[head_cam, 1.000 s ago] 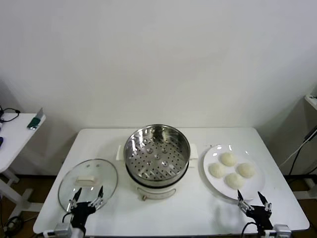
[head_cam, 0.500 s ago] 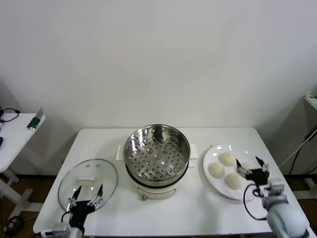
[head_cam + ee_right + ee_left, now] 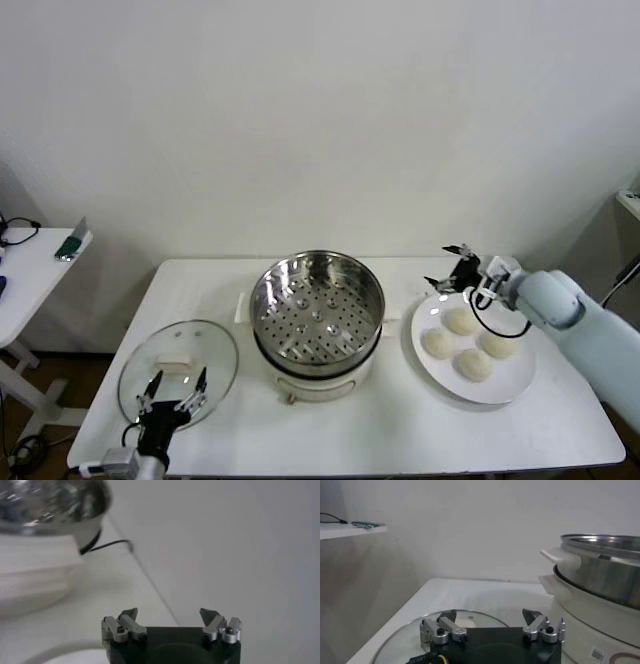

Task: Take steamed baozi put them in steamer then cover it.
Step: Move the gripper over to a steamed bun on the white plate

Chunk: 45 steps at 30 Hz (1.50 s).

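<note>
**Right arm above the plate, buns not yet touched**

Nearest, at seven o'clock, the left gripper (image 3: 172,392) waits spread wide at the cover (image 3: 178,371). The steamer (image 3: 317,306) sits at centre, empty. At three o'clock four steamed baozi (image 3: 466,341) lie close together on a plate (image 3: 516,381). Farther back, the right gripper (image 3: 452,268) hangs with fingers apart over the plate's far rim. Descending there risks nudging neighbouring buns or clipping the steamer's wall; open table lies only beyond.

On the white worktop (image 3: 330,420): four baozi (image 3: 460,320) on one plate (image 3: 520,375), one steamer (image 3: 317,305) sitting empty, and one glass cover (image 3: 178,370) lying flat. Two grippers are in view, the left (image 3: 172,393) near the cover, the right (image 3: 452,268) above the plate's far edge, each with two spread fingers (image 3: 442,625).
</note>
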{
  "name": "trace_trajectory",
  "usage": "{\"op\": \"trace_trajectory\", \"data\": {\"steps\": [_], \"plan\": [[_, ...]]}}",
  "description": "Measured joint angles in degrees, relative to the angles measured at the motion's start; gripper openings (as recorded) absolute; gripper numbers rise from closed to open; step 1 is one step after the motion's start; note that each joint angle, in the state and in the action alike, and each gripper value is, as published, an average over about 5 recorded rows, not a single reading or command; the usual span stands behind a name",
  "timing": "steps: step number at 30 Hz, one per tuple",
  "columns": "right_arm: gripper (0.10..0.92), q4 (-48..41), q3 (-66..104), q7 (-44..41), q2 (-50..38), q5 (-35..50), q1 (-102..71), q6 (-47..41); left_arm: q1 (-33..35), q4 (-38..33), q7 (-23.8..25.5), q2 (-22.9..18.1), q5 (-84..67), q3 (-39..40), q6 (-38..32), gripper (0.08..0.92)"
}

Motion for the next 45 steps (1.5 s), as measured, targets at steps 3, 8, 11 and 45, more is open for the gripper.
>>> {"op": "trace_trajectory", "data": {"steps": [3,8,11,45], "plan": [[0.823,-3.9,-10.5,-6.4,0.3,-1.3,8.6,3.1,-0.1,0.0,0.0,0.0,0.0,-0.2,0.0,0.823],[0.823,-9.0,-23.1,-13.6,1.8,-2.6,17.4,6.2,-0.6,0.4,0.1,0.0,0.0,-0.4,0.0,0.823],[0.823,-11.7,-27.8,-16.3,3.3,-3.4,20.3,7.1,-0.8,0.7,0.1,0.0,0.0,-0.4,0.0,0.823],[0.813,-32.3,-30.4,-19.5,17.1,-8.7,15.5,8.9,-1.7,3.1,-0.1,0.6,-0.5,-0.4,-0.7,0.823]]}}
